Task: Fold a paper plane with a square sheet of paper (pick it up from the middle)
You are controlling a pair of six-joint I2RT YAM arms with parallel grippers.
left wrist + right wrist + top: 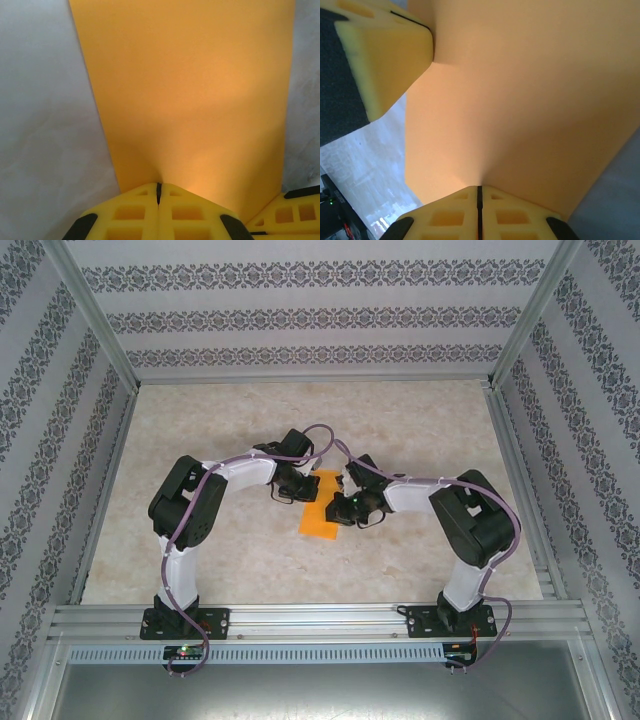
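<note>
The square sheet of paper [320,516] is bright orange and lies as a narrow oblong at mid-table between both arms. My left gripper [304,489] reaches its far left edge, and my right gripper [344,503] meets its right edge. In the left wrist view the paper [190,90] puckers where my left gripper [159,186] is shut on its rim; the right gripper's yellow fingers [292,212] show at bottom right. In the right wrist view my right gripper [479,189] is shut on the paper [520,100], with the left gripper's fingers [390,50] pinching it at top left. The paper is not yet a plane.
The beige marbled tabletop [200,430] is boxed in by patterned walls [60,390] on three sides. An aluminium rail [320,618] runs along the near edge, where both arm bases are bolted. Purple cables loop over the arms.
</note>
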